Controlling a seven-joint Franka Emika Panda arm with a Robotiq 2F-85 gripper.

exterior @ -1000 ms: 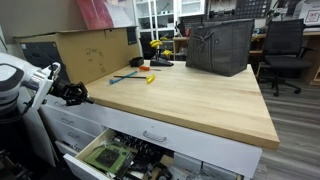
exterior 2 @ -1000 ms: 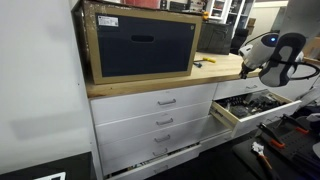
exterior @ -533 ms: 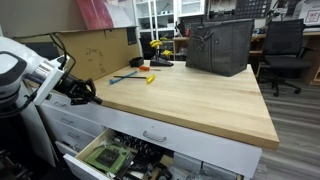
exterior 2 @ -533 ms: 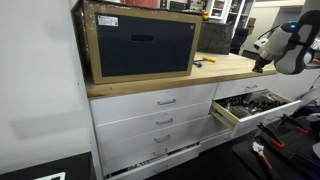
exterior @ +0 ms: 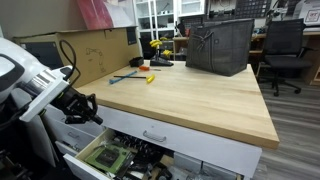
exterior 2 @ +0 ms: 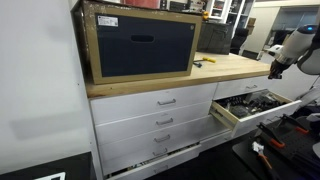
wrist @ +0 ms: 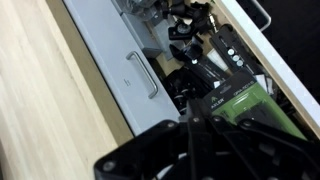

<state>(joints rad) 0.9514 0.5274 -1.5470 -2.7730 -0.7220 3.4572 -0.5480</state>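
My gripper (exterior: 86,108) hangs off the front edge of the wooden bench top (exterior: 190,95), just above the open lower drawer (exterior: 75,160); it also shows in an exterior view (exterior 2: 275,68) over that drawer (exterior 2: 232,118). In the wrist view my gripper (wrist: 190,128) has its black fingers pressed together with nothing between them. Below them lie a green packaged item (wrist: 235,95) and several black tools in the drawer. The closed grey drawer front with its metal handle (wrist: 146,73) is next to it.
A cardboard box (exterior: 90,50) stands at the bench's far corner and shows in both exterior views (exterior 2: 140,42). A black bag (exterior: 220,45) sits at the back. Small hand tools (exterior: 148,78) lie near the box. An office chair (exterior: 285,50) stands behind.
My gripper has moved from the bench's corner edge level, past the front edge, to a place over the open drawer. Its fingers stay together.
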